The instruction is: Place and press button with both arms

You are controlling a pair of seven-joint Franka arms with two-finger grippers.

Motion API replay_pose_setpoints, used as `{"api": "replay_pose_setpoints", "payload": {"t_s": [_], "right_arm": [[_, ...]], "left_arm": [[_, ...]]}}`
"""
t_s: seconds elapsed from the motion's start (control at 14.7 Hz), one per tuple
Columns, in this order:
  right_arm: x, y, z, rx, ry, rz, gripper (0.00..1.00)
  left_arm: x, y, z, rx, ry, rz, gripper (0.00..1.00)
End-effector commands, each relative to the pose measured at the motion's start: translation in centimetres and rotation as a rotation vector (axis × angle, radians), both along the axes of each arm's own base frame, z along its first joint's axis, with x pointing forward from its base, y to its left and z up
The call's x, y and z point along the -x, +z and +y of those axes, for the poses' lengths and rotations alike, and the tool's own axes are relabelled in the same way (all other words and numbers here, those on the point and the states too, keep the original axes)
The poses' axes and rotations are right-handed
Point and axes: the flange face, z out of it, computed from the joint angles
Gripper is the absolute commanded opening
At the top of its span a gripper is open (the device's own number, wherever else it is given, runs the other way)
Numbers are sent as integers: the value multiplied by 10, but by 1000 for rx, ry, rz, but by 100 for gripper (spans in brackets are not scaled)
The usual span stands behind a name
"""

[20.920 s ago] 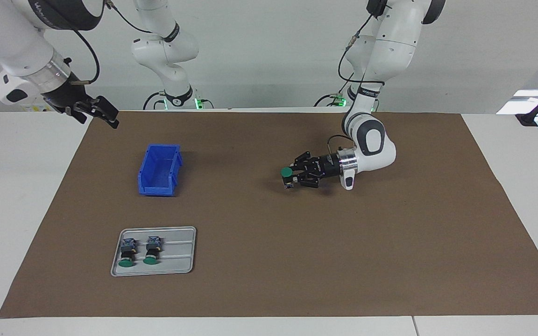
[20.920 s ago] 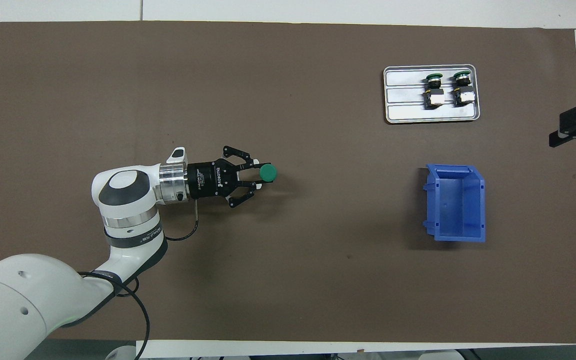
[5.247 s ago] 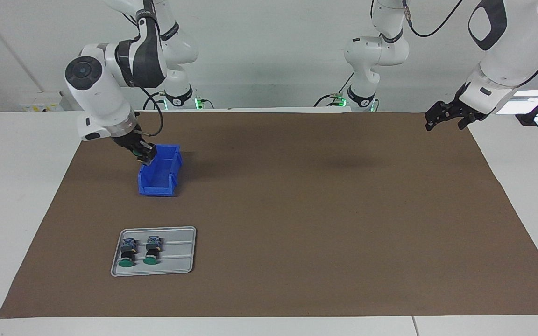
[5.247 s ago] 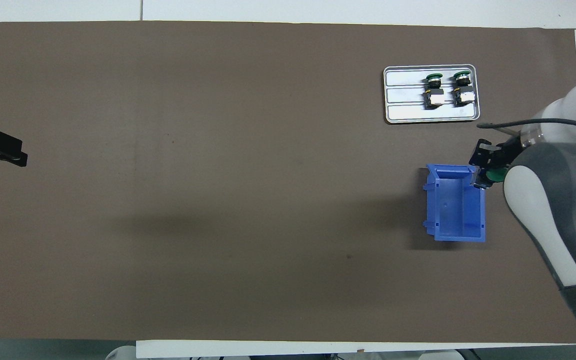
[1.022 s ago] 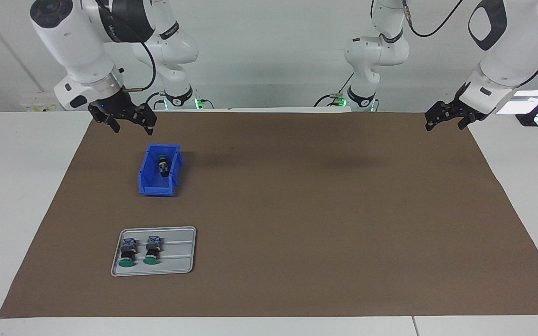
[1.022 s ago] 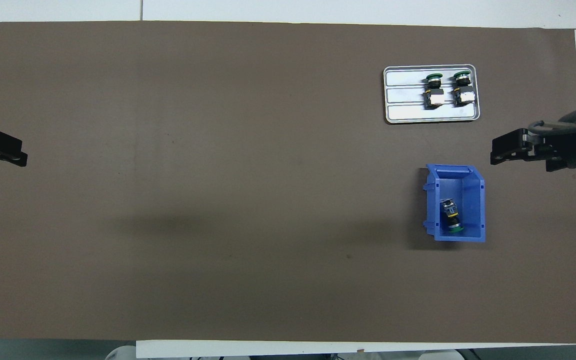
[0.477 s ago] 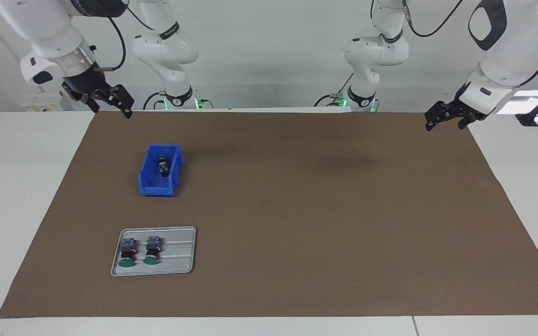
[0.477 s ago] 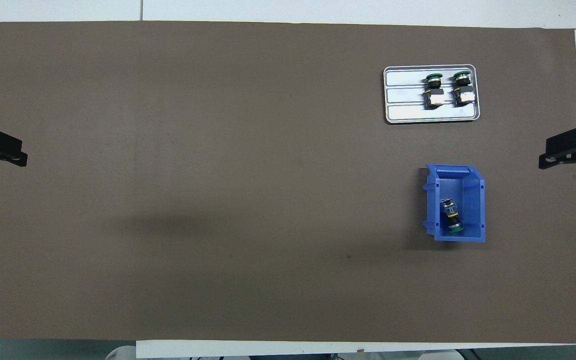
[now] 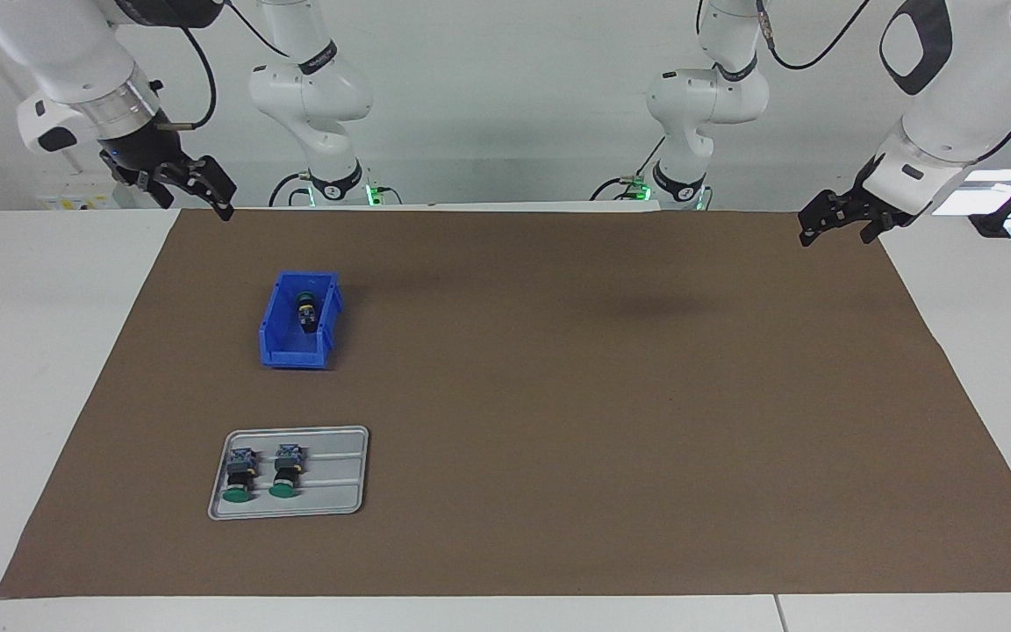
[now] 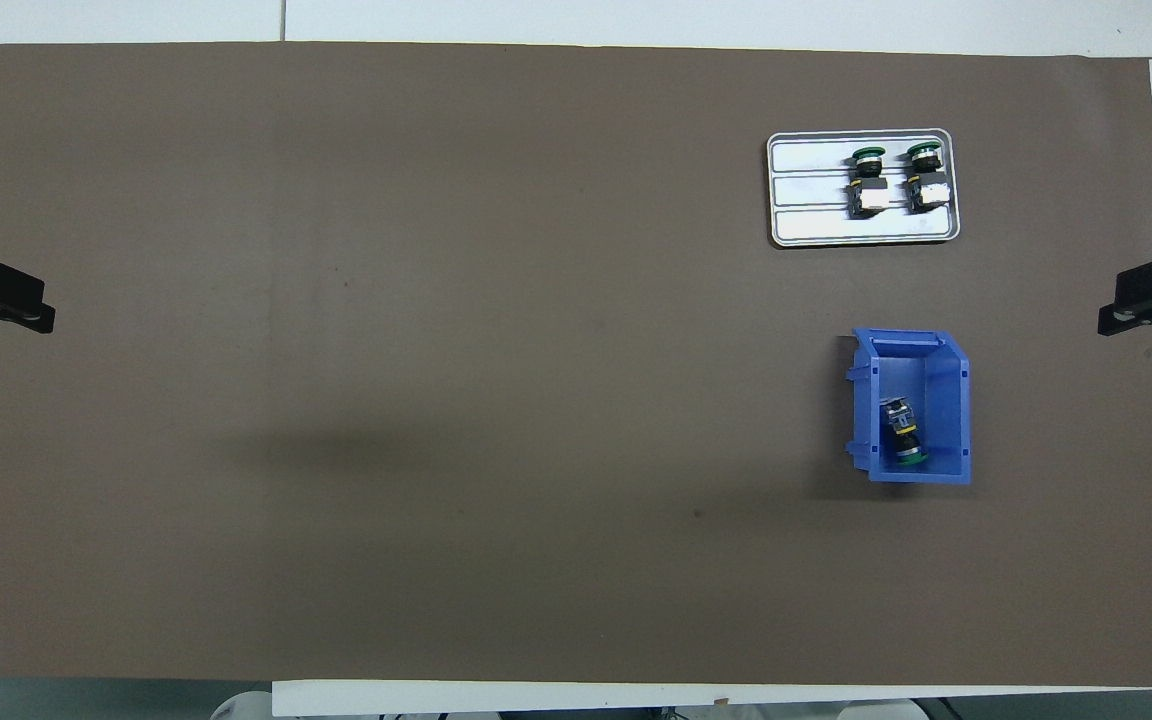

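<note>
Up at the right arm's end of the tabletop [image 9: 40, 369], the right claw [image 9: 198, 189] hangs in the air over the middle of the brown mat's side edge, its two fingers spread apart and nothing between them; in the overhead view only its black tip shows at the mat's edge. A little out from it on the mat stands a small blue bin [image 9: 282, 338], and the button [image 9: 304, 312] lies on its side inside that bin, tipped a little askew, green cap toward the robots and terminal block pointing away, against the bin's end wall nearest the robots. Farther from the robots than the bin sits a flat grey tray [image 9: 339, 483], and on it two spare buttons [image 9: 260, 474] lie side by side, touching neither each other nor the tray's rim as far as I can see, their green caps pointing away from the robots. The wide middle of the mat carries only a soft shadow. At the left arm's end the left claw [image 9: 830, 224] waits in the air over the middle of the mat's side edge, fingers likewise spread wide and holding nothing
</note>
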Motion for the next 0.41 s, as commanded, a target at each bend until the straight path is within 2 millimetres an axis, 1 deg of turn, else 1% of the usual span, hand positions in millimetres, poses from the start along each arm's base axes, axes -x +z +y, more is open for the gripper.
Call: {"api": "replay_pose_setpoints", "payload": {"t_s": [0.0, 0.14, 0.34], "right_arm": [[3, 6, 1, -15, 114, -11, 99], [3, 6, -3, -13, 263, -12, 99], [3, 5, -5, -15, 250, -8, 99]], "left_arm": [[5, 3, 3, 1, -9, -11, 100], [5, 3, 3, 1, -9, -11, 100], [5, 3, 3, 1, -9, -11, 100]]}}
